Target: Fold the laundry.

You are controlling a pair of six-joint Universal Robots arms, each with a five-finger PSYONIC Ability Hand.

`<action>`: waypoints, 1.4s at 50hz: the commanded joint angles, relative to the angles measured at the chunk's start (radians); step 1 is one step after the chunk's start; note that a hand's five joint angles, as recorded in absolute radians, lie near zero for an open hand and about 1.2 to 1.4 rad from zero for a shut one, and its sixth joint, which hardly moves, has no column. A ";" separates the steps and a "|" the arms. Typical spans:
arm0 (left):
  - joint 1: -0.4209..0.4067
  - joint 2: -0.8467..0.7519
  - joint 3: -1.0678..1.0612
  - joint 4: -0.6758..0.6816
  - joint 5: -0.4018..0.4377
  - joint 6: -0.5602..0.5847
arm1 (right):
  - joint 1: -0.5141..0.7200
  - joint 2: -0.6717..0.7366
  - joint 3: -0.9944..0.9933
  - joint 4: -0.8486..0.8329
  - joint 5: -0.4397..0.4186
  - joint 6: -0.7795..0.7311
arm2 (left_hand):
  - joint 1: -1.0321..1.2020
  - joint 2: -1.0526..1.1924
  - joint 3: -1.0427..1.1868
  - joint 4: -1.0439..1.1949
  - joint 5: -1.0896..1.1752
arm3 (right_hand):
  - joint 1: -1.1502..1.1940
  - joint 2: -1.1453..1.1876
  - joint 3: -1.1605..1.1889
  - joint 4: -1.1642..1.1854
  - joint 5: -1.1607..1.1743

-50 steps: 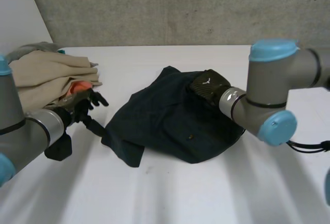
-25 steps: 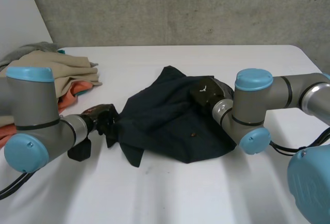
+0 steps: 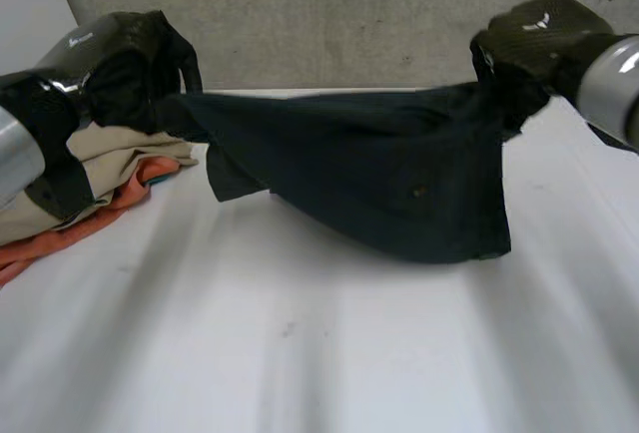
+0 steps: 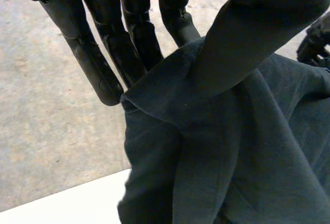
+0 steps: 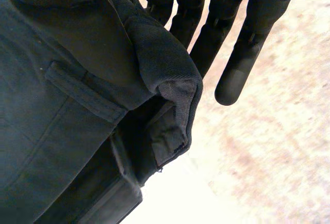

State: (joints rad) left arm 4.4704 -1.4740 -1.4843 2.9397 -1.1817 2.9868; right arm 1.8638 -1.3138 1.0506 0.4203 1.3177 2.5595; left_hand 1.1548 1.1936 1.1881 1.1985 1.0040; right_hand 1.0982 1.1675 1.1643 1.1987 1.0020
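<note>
A dark blue-green garment [image 3: 379,174] hangs stretched above the white table [image 3: 300,353], held up between both hands. My left hand [image 3: 120,64] is raised at the garment's left end and shut on it. In the left wrist view the straight fingers [image 4: 98,53] lie behind the cloth's edge [image 4: 232,146] and the thumb presses it from the front. My right hand [image 3: 534,39] is raised at the garment's right end. There its fingers [image 5: 247,43] and thumb pinch a hemmed edge of the cloth [image 5: 77,95]. The garment's middle sags low over the table.
A pile of laundry lies at the table's left, beige cloth [image 3: 110,154] over orange cloth [image 3: 130,194], just below my left hand. A concrete wall [image 3: 329,14] stands behind the table.
Both hands closed on the dark garment lying crumpled on the table, then rose and moved apart, lifting it and spreading it out between them.
</note>
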 commanded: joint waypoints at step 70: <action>-0.157 -0.281 -0.369 0.480 -0.220 0.443 | -0.060 0.127 0.468 -0.337 -0.095 0.142 | 0.242 0.203 0.208 0.198 0.218 | -0.630 -0.699 -0.696 -0.730 -0.708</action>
State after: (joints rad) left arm 4.3089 -1.8045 -1.8361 3.4229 -1.4051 3.4340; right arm 1.8246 -1.0687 1.4409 0.0773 1.1943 2.5476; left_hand 1.1547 1.1991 1.1992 1.2029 1.0040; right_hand 0.5508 0.5468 0.5574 0.5577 0.3644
